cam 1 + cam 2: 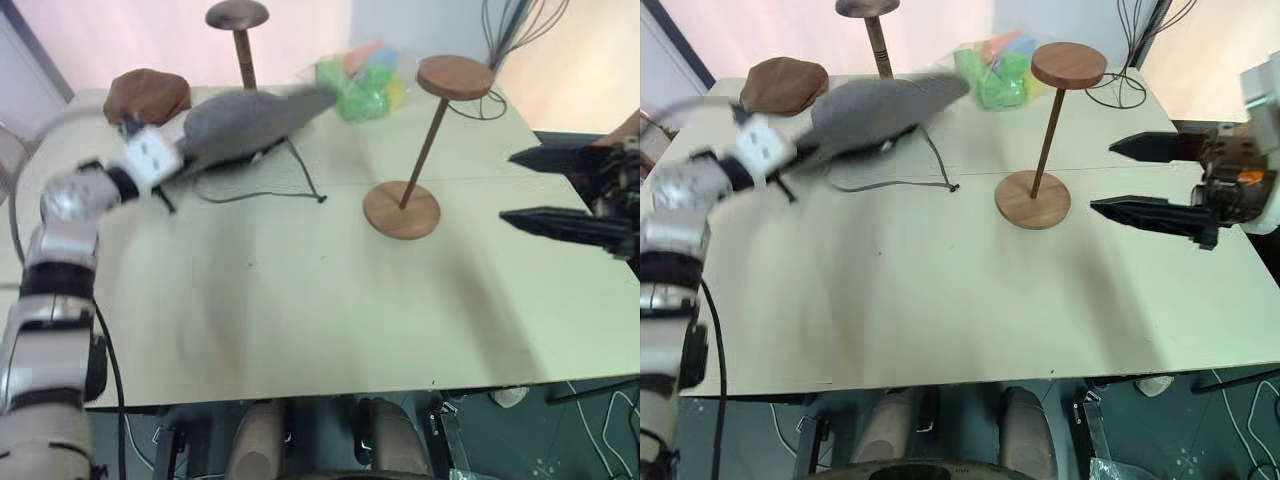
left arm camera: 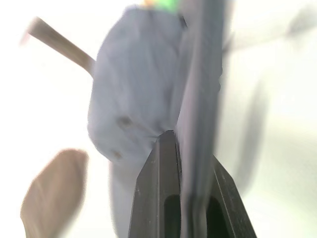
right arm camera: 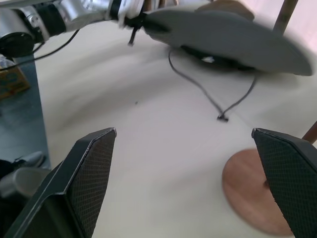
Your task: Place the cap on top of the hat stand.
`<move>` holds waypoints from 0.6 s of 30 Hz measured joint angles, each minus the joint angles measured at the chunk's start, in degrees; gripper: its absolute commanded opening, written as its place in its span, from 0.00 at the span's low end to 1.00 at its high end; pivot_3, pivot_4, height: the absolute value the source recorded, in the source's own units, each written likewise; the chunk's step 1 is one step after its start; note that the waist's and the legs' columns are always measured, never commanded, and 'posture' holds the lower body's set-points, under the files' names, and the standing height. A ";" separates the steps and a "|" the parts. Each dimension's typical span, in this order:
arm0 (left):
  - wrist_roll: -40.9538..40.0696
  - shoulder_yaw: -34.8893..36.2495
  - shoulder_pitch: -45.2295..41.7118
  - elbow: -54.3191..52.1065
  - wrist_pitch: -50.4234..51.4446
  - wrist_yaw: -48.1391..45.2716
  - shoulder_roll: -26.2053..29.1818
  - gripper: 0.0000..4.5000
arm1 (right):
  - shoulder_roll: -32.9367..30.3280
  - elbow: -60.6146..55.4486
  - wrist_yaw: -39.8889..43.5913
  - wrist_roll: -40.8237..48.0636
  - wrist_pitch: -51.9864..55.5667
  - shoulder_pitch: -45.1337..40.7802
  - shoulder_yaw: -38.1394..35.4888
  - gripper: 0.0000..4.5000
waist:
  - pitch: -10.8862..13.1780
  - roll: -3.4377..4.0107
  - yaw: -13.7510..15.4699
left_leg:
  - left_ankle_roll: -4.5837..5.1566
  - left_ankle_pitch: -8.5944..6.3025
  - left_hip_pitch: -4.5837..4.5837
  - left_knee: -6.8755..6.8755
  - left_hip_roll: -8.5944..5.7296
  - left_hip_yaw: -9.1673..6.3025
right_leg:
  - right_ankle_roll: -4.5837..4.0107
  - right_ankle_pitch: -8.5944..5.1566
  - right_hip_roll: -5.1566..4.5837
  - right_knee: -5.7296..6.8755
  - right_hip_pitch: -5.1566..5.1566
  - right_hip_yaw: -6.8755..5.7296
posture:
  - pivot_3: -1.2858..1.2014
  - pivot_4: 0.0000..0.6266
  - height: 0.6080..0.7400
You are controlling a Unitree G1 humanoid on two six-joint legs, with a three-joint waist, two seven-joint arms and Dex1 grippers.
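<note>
Grey cap (image 1: 240,125) pinched by its brim, lifted off the desk (image 1: 300,300).
Held level in the left pincer (image 1: 178,160), clamped on the brim, chin cord (image 1: 300,180) trailing; well left of the hat stand (image 1: 425,140). Right pincer (image 1: 1135,180) spread wide, empty, level beside the stand's base.

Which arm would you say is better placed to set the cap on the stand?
Left: its end effector is shut on the cap's brim. The right end effector is open beside the stand.
</note>
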 measured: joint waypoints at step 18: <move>-0.24 -6.88 -25.81 -3.20 -23.56 -3.45 -15.53 0.01 | -3.40 4.29 -2.06 -3.18 4.13 5.26 -18.03 1.00 | 0.13 -0.20 -0.46 | 0.15 -0.09 0.07 0.12 -0.02 0.09 | 0.11 0.01 -0.03 -0.02 0.05 0.08 | 0.52 0.24 1.00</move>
